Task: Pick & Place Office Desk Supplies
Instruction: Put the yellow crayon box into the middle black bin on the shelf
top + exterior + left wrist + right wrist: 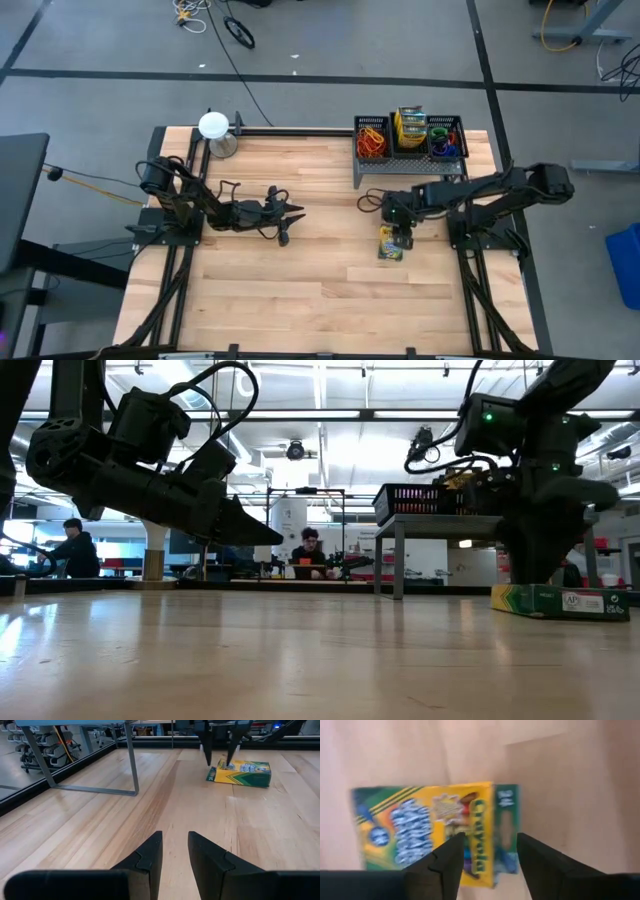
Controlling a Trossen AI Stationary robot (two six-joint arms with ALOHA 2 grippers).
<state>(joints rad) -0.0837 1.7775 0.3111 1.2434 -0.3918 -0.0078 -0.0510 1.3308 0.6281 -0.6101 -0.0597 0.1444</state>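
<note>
A yellow-and-green crayon box (pixel 390 244) lies flat on the wooden table, right of the middle; it also shows in the low view (pixel 560 600). My right gripper (pixel 398 236) points down over the box's far end, fingers open, tips at or just above its top face (pixel 480 820). My left gripper (pixel 292 214) hovers left of the middle, open and empty, pointing toward the box (pixel 240 772). More crayon boxes (pixel 410 127) and red, orange, green and blue rubber bands (pixel 372 140) sit in the black mesh rack (pixel 408 150). My right gripper comes at the crayon box from above, pointing down, fingers apart over the box's green end (pixel 220 768). I cannot tell whether the fingertips touch the top face. The box lies flat on the table.
The black mesh rack stands on legs at the table's far right. A white round-topped object (pixel 213 125) stands at the far left corner. Bare wood lies between the two arms and toward the near edge (pixel 320 300). People sit in the room beyond (pixel 312 550).
</note>
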